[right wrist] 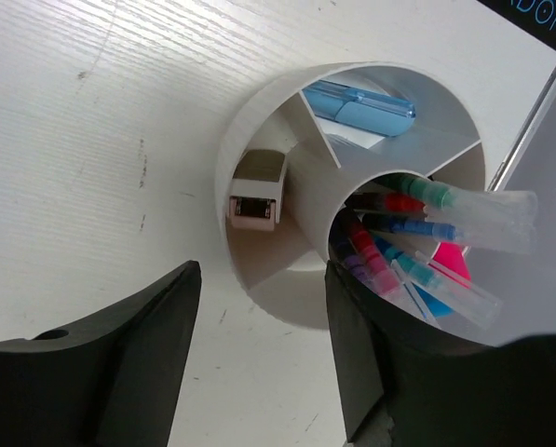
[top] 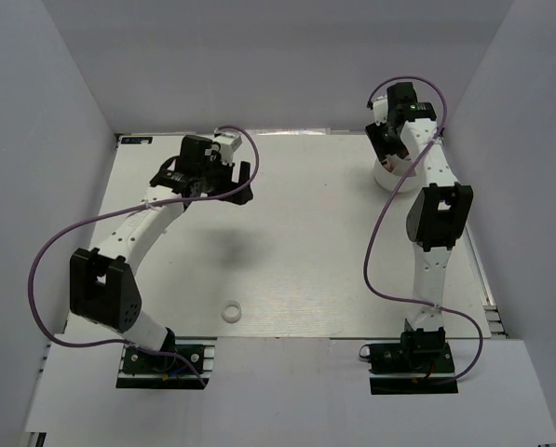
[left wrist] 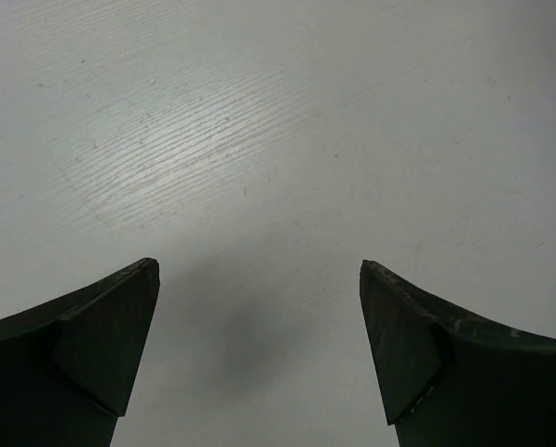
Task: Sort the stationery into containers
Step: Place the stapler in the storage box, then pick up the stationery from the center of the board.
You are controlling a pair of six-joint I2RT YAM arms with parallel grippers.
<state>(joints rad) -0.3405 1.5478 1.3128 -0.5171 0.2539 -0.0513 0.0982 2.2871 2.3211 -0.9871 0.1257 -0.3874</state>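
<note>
A round white container (right wrist: 259, 121) with inner dividers stands at the table's far right; it also shows under my right arm in the top view (top: 390, 180). Its inner cup holds several pens (right wrist: 417, 233) with coloured caps. One outer compartment holds a light-blue tube (right wrist: 361, 107), another a small white boxy item (right wrist: 257, 191). My right gripper (right wrist: 264, 270) is open and empty just above the container's near rim, seen in the top view (top: 386, 154). A small white tape ring (top: 230, 312) lies near the table's front. My left gripper (left wrist: 259, 265) is open and empty over bare table (top: 243, 184).
White walls enclose the table on the left, back and right. A dark label (right wrist: 538, 19) sits at the wall behind the container. Purple cables loop beside both arms (top: 45, 270).
</note>
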